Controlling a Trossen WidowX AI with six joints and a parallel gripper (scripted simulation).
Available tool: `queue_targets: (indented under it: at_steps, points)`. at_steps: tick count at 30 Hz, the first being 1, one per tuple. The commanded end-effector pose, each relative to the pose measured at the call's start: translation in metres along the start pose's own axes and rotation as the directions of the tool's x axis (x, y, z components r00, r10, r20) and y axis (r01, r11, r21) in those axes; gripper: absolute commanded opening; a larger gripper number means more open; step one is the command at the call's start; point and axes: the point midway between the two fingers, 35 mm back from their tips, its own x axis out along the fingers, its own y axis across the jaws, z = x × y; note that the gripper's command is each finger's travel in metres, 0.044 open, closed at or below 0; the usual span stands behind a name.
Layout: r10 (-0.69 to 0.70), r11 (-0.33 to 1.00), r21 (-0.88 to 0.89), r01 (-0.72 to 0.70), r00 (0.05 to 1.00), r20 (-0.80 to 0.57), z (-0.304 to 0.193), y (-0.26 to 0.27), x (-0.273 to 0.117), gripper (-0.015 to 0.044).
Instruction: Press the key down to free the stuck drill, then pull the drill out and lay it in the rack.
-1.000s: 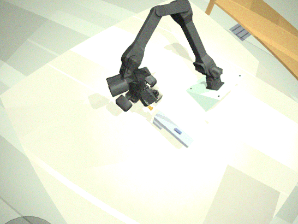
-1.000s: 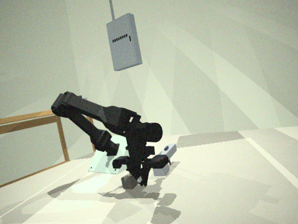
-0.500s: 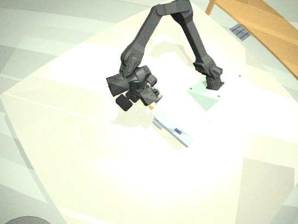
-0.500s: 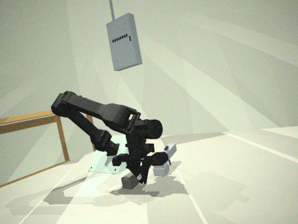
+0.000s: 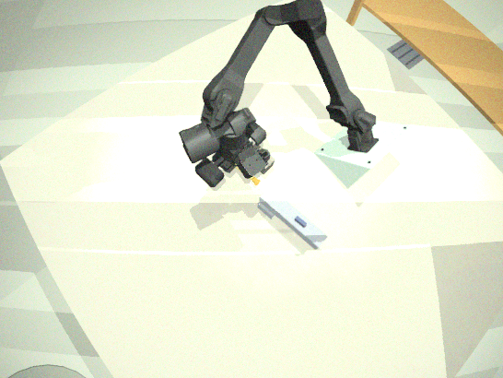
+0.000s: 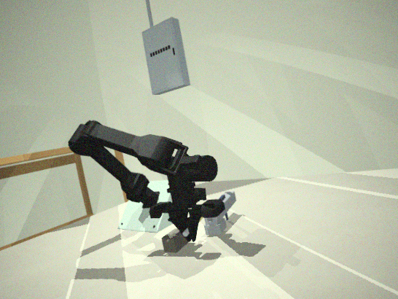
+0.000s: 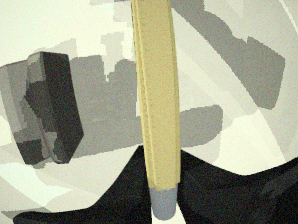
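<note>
Pincer (image 5: pixel 252 170) (image 6: pixel 189 233) (image 7: pixel 152 149) low over the tabletop (image 5: pixel 258 300) (image 6: pixel 291 262), fingers nearly closed, gripping a yellow bar (image 5: pixel 255 181) (image 7: pixel 161 100) with a grey tip. Wrist view: bar runs lengthwise between the fingers, grey end at the bottom of the view. Cannot tell whether bar is the drill. Dark block (image 6: pixel 174 243) (image 7: pixel 62 107) just beside the pincer, apart from bar. Beyond the bar's yellow end, near: slanted blue-grey piece (image 5: pixel 287 218) (image 6: pixel 216 224), blue button (image 5: pixel 300 221) on top. Farther: pale green plate (image 5: pixel 346 171) (image 6: pixel 136 219) by the arm's foot.
</note>
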Motion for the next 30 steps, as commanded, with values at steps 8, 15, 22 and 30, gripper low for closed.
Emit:
queue_targets:
  at_steps: [8, 15, 22, 30]
  points:
    - [0.000, 1.000, 0.005, 0.000, 1.000, -0.004, 0.001, 0.000, -0.007, 0.0000]
    - [0.000, 1.000, 0.005, 0.000, 1.000, -0.004, 0.002, 0.000, -0.011, 0.0000]
    - [0.000, 1.000, 0.005, 0.000, 1.000, -0.004, 0.002, -0.001, -0.015, 0.0000]
    - [0.001, 1.000, 0.004, -0.001, 1.000, -0.004, 0.000, 0.010, -0.015, 0.0000]
